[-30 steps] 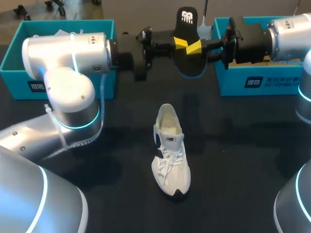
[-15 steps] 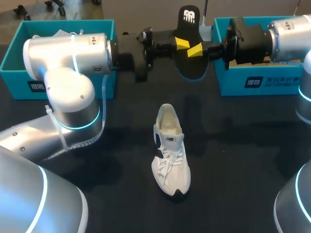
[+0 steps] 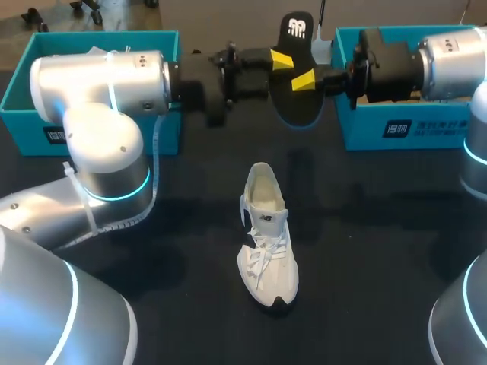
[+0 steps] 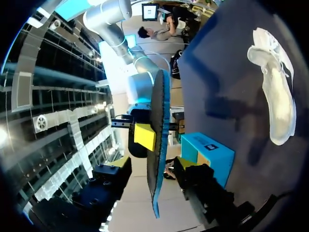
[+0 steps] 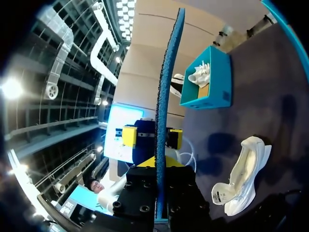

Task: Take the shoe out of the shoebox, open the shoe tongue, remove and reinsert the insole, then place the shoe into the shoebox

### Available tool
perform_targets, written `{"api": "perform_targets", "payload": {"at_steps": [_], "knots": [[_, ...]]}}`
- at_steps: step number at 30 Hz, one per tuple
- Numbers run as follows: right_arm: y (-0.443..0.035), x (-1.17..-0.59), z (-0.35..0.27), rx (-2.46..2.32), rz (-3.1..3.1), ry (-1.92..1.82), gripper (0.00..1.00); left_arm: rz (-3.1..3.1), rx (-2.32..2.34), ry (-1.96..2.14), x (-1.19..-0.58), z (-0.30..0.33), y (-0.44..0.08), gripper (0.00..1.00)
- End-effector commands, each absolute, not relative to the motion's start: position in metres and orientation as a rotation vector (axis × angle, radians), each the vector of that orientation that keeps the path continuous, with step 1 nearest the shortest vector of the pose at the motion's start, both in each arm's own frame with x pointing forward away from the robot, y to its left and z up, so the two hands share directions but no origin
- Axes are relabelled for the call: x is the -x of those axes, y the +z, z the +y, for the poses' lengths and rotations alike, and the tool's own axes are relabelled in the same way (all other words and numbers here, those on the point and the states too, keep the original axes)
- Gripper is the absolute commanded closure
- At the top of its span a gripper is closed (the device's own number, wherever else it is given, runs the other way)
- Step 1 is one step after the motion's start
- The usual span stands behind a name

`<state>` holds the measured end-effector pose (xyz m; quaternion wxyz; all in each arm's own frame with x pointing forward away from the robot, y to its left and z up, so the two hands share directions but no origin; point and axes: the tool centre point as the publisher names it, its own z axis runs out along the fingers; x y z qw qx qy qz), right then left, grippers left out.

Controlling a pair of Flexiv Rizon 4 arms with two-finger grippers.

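Since the insole (image 3: 300, 103) is out and hanging in the air at the far side of the table (image 3: 380, 228), I'd say we're at the reinsert part, and this is where it usually goes wrong. The right gripper (image 3: 304, 78) is clamped on the insole; in the left wrist view one of its yellow pads (image 4: 145, 137) sits flat against the insole's face. The left gripper (image 3: 281, 59) is at the other edge, but in the right wrist view its fingers (image 5: 129, 135) look spread, one on each side of the insole and not both pressing, so I read it as unclamped and just straddling. The shoe (image 3: 266, 236) stands upright on its sole mid-table, well apart from both arms, heel opening towards the insole, toe towards the robot, laces loose. It's between the left shoebox (image 3: 30, 76) and the right shoebox (image 3: 403, 125), not in either. My take on doing this well: don't drop the insole in flat. Tip it so the toe end leads, feed it down through the opening at a slant and slide it forward under the tongue. Nothing holds the shoe, so the free arm should probably pin the heel or collar first, otherwise it'll just skid. Pinch the insole near its heel end so the fingers don't foul the collar, and don't fold it.
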<state>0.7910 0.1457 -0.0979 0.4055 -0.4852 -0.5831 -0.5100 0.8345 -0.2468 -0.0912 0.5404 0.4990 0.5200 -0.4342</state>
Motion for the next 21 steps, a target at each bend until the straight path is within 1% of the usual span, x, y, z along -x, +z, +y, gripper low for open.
{"api": "perform_targets", "payload": {"at_steps": [1,10,17,21], "knots": [[-0.104,-0.790,0.148,1.252,-1.466,-1.312,1.00,1.303,-1.198,-1.036,-0.831,-0.221,-0.090,0.00],[-0.105,-0.797,0.143,1.294,-1.491,-1.450,1.00,1.532,-1.040,-1.155,-0.834,-0.171,-0.096,0.00],[-0.103,-0.801,0.144,1.191,-1.553,-1.630,1.00,1.754,-0.943,-1.236,-0.833,-0.144,-0.105,0.00],[-0.100,-0.804,0.148,1.100,-1.612,-1.706,1.00,1.900,-0.766,-1.318,-0.836,-0.134,-0.116,0.00]]}}
